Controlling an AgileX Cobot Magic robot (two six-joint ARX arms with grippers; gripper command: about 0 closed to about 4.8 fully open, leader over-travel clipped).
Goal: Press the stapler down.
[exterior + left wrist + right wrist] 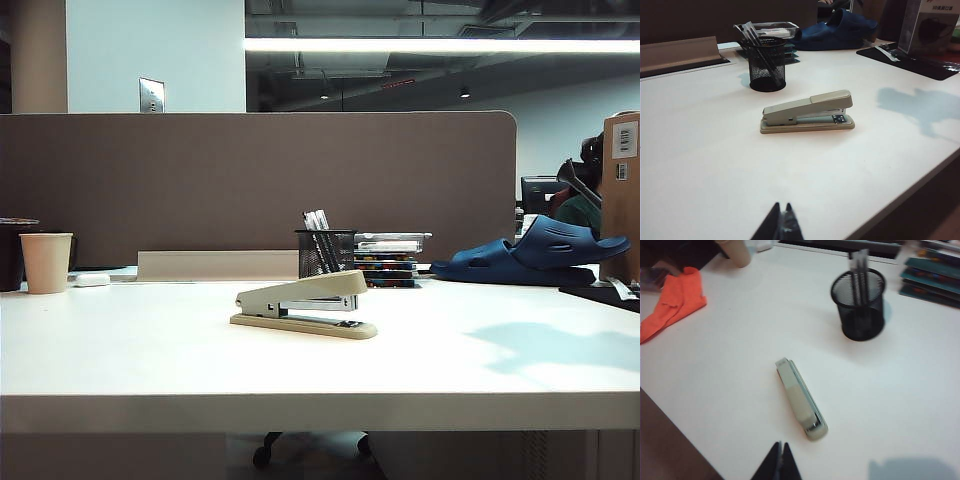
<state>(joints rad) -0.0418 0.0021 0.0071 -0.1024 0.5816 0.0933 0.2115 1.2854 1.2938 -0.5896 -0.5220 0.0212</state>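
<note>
While both grippers (780,220) (778,462) hover closed, smooth beige stapler (304,304) lies untouched.

This is an office: a white desk (150,350) backed by a brown cubicle partition (250,180), with a black mesh pen holder (325,253), stacked document trays (390,258), a paper cup (46,262) and a ceiling strip light (440,45).

a white table (150,350) fills the lower frame, backed by a brown partition panel (250,170) across the middle, with a pale wall (150,45) at upper left and a long ceiling light strip (440,45) at upper right.
</note>
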